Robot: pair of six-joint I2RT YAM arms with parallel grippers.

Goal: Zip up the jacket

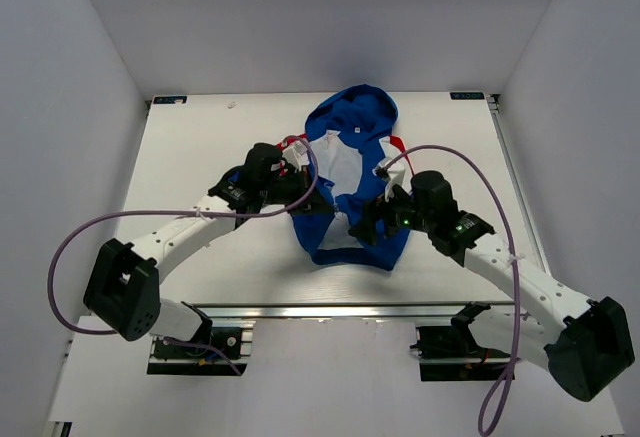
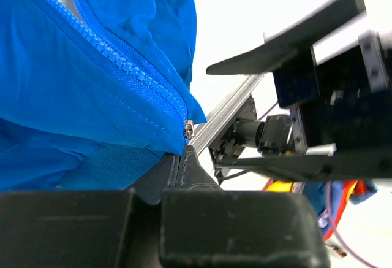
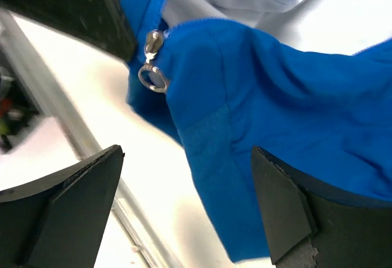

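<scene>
Top external: jacket [image 1: 352, 172] lay unzipped on bench [image 1: 190, 142]. Left pincer [image 2: 184, 157] clamped its hem; right pincer [image 3: 184, 206] gaped wide, empty, beside zip pull [image 3: 152, 72].

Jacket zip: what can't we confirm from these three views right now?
- Top external: the jacket's hem and zip start are in view, but the zip is too small to make out clearly.
- Left wrist: the left tool is at the zipper end; its blurred finger blocks the contact, so the grip is unclear.
- Right wrist: the zipper pull hangs free between the right tool's open fingers; the other zip side is cut off.
</scene>
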